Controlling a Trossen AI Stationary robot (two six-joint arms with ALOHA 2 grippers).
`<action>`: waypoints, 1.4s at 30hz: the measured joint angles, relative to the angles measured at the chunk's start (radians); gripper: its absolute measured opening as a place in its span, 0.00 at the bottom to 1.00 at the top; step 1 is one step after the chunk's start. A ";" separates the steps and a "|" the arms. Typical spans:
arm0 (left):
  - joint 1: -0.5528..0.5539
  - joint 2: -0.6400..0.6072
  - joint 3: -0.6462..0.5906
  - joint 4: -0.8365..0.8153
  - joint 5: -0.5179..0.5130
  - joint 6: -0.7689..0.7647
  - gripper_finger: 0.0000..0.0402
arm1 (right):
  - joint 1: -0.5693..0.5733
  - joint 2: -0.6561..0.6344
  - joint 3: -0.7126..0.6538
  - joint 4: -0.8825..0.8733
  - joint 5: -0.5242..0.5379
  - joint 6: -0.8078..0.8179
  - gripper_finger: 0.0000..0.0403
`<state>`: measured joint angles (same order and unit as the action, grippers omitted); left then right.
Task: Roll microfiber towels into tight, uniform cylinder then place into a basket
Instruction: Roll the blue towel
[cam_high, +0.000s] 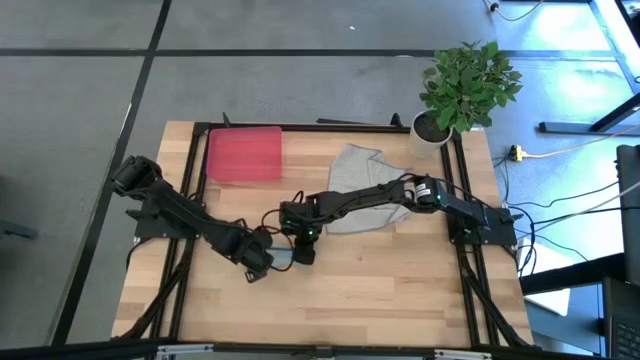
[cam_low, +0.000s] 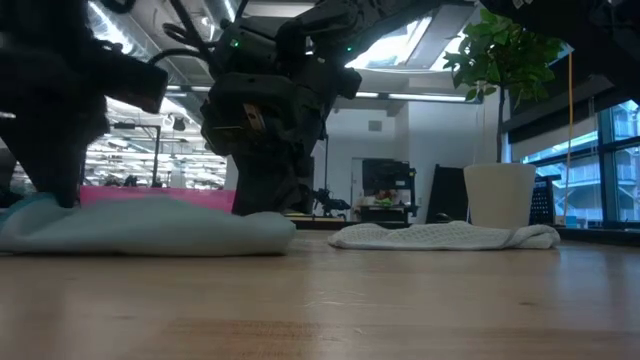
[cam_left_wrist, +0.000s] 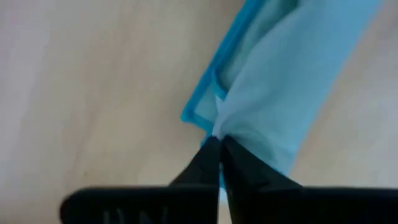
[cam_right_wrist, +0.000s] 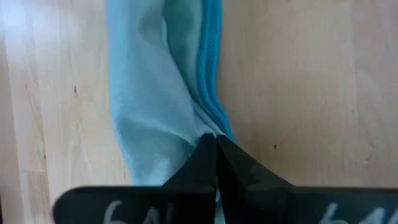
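Two soft cloths: a pale blue towel (cam_right_wrist: 161, 87), folded into a long narrow strip with a stitched brighter hem, stretches between both grippers. The left gripper (cam_left_wrist: 217, 144) and right gripper (cam_right_wrist: 214, 140) each pinch one end, fingers fully closed. A crumpled grey towel (cam_high: 362, 180) lies beyond the right gripper, one smooth red tray (cam_high: 243, 155) beyond the left.

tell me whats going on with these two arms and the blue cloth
Both arms are working on the pale blue towel, which lies bunched into a long narrow strip near the middle of the table. The left gripper and the right gripper each have their jaws shut on it. The grey towel lies crumpled farther back, untouched. The red basket holds nothing yet.
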<state>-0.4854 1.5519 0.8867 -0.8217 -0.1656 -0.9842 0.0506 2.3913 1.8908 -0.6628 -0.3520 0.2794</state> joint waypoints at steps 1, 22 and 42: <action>0.002 0.008 0.000 0.000 -0.004 0.000 0.00 | 0.000 0.000 0.000 0.000 0.001 0.000 0.01; 0.010 0.081 0.000 0.002 -0.008 0.000 0.00 | 0.000 -0.043 0.042 -0.090 0.145 -0.057 0.01; 0.009 0.081 0.000 0.004 -0.004 -0.004 0.00 | -0.022 -0.044 0.081 -0.147 -0.009 -0.162 0.31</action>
<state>-0.4765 1.6333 0.8864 -0.8181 -0.1697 -0.9880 0.0287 2.3476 1.9714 -0.8100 -0.3610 0.1172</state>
